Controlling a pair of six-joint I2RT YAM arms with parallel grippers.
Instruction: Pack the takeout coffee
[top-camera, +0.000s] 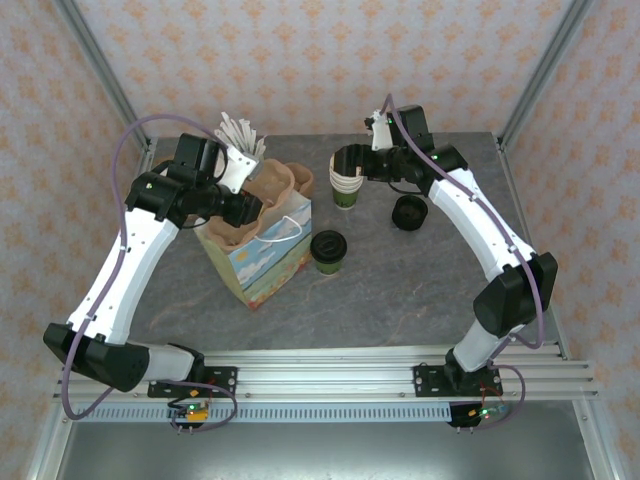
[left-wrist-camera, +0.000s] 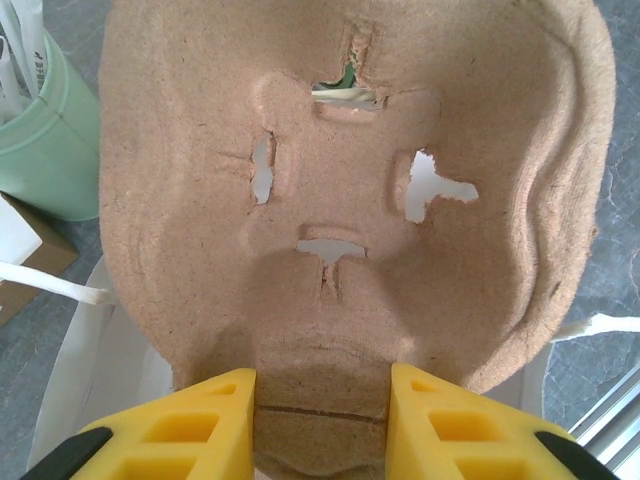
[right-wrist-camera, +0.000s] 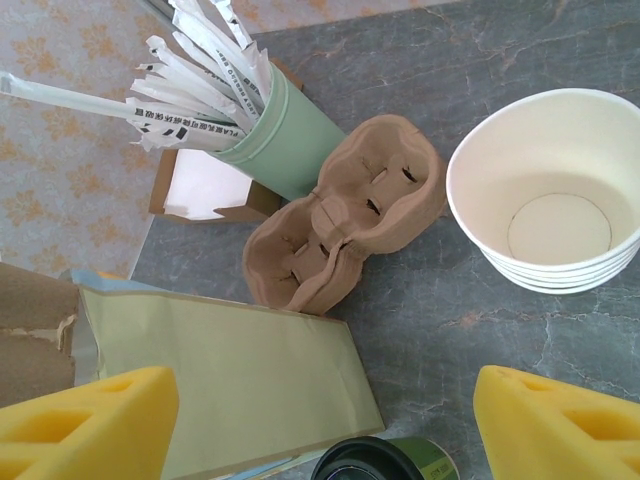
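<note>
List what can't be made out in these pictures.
Inside of the bag: left wrist view, covered by the carrier in the left claw.
The coffee: right wrist view, cut off by the bottom edge; only its top shows.
Print on the straw wrappers: right wrist view, too small to read.

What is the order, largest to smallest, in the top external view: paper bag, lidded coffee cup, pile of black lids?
1. paper bag
2. lidded coffee cup and pile of black lids: near alike, left unranked.
</note>
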